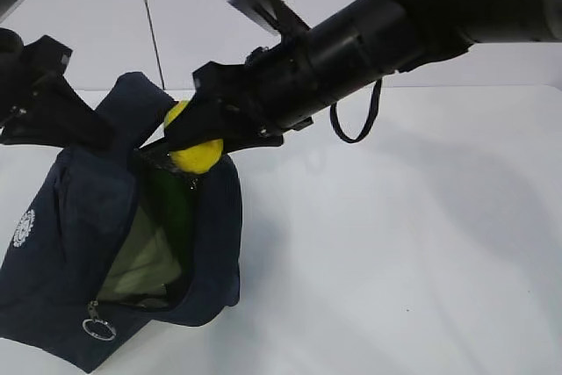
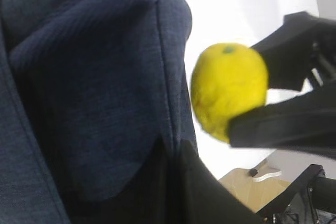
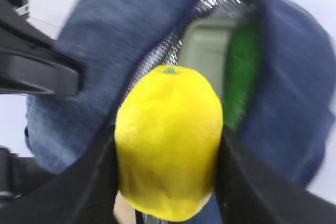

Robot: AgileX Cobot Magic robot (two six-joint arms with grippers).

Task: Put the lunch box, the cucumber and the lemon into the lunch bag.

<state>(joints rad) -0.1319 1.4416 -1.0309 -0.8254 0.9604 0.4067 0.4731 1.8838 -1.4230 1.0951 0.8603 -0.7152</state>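
The navy lunch bag point(image 1: 61, 243) lies open at the lower left of the table. Inside it show the sage-green lid of the lunch box point(image 1: 140, 261) and the dark green cucumber point(image 1: 176, 204). My right gripper point(image 1: 189, 142) is shut on the yellow lemon point(image 1: 198, 154) and holds it just above the bag's mouth. The right wrist view shows the lemon point(image 3: 168, 140) between the fingers, with the lunch box point(image 3: 202, 51) and cucumber point(image 3: 241, 72) beyond. My left gripper point(image 1: 92, 129) is shut on the bag's upper flap and holds it up. The left wrist view shows the fabric point(image 2: 94, 93) and the lemon point(image 2: 228, 90).
The bag's silver ring pull point(image 1: 98, 329) hangs at its front corner, and a white round logo point(image 1: 25, 222) is on its left side. A black cable loop point(image 1: 356, 120) hangs under the right arm. The white table point(image 1: 413, 243) stretches to the right.
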